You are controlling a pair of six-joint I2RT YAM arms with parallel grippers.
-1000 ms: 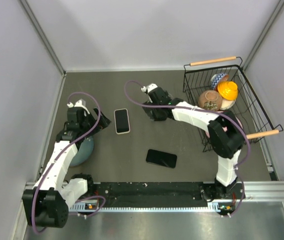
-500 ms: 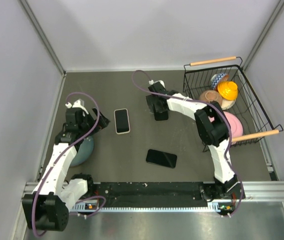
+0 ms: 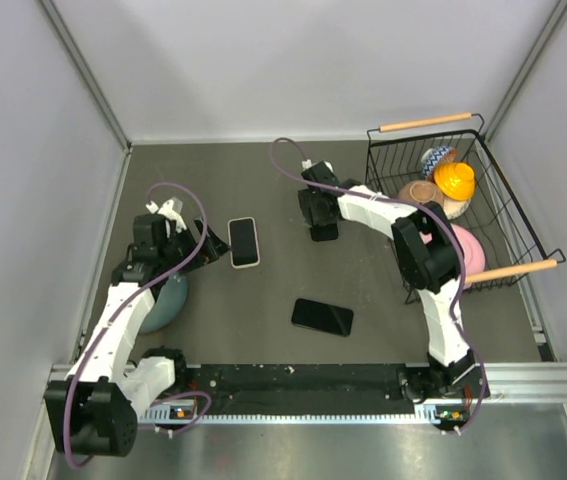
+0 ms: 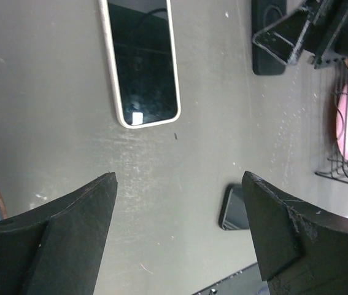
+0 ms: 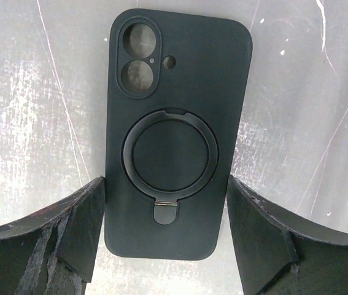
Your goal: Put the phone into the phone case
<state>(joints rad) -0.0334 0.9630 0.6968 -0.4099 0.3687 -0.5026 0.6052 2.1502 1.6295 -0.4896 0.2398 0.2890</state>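
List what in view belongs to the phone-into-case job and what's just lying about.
Job: white-rimmed rectangular phone, dark screen; black rubbery phone case with ring stand; left end effector; right end effector.
Lying about: black wire basket with wooden handles; orange bowl in it; teal round bowl; second black flat slab, phone or case, can't tell.
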